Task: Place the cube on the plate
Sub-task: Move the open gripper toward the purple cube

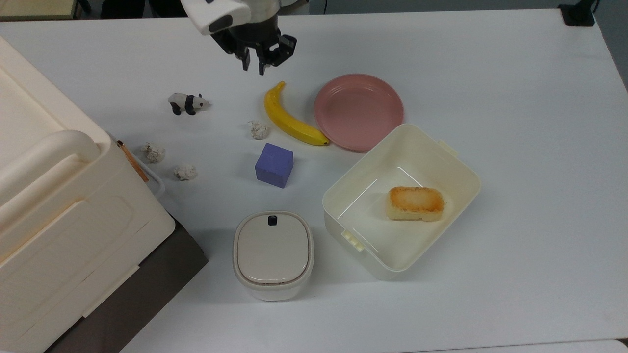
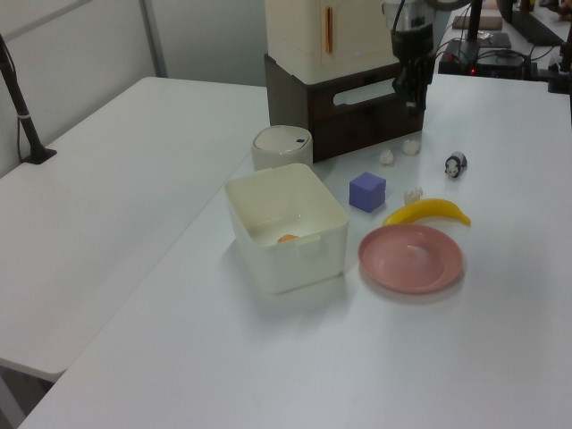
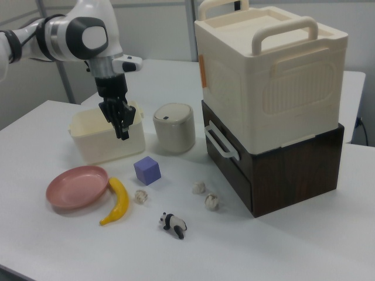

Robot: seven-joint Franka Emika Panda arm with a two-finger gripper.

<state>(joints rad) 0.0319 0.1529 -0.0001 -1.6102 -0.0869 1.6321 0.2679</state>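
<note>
One cube (image 1: pixel 274 164) sits beside the plate (image 1: pixel 358 111); top view shows the pincer (image 3: pixel 123 130) fingers partly open.

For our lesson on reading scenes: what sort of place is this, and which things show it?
Probably a robotics lab: a white robot arm's gripper hangs over a plain white table set with test props, such as a blue-purple cube and a salmon-pink round plate.

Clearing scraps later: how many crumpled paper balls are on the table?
3: one beside the banana, two near the stacked bins. More may be hidden.
</note>
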